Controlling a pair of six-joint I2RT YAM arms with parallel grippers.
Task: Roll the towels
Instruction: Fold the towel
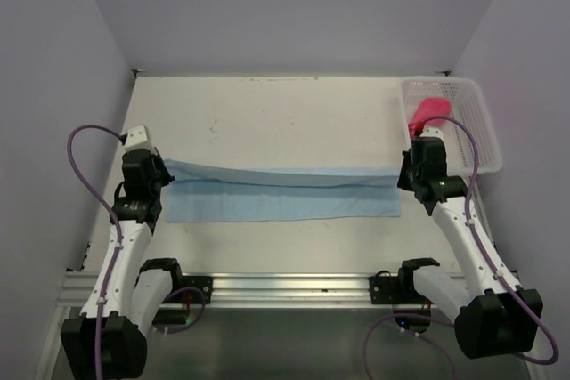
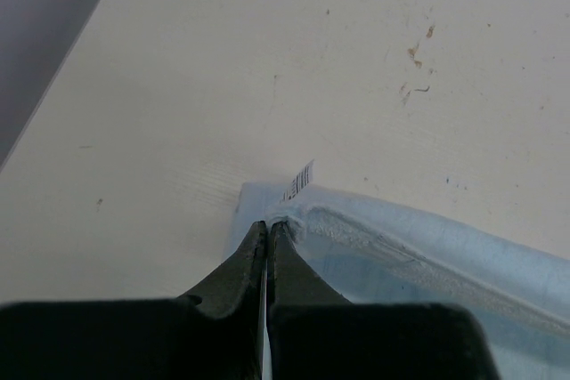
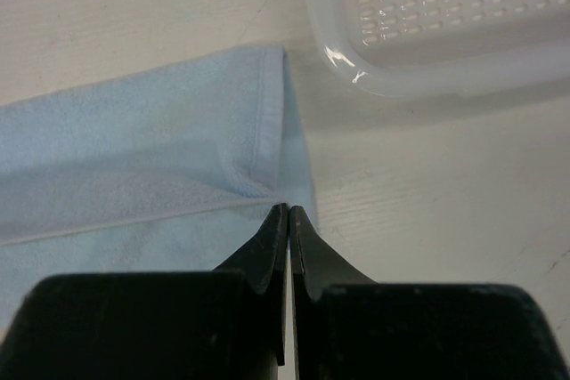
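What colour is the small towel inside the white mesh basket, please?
The small towel is red-pink; top external view.

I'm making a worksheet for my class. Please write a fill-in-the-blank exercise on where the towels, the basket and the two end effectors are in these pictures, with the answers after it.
1. On the table, the long towel stretched between the two arms is light ____.
2. The red-pink towel lies in the white basket at the table's far ____ corner.
3. The left end effector and the right end effector each have their fingers ____ on an end of the long towel.

Missing words: blue; right; closed
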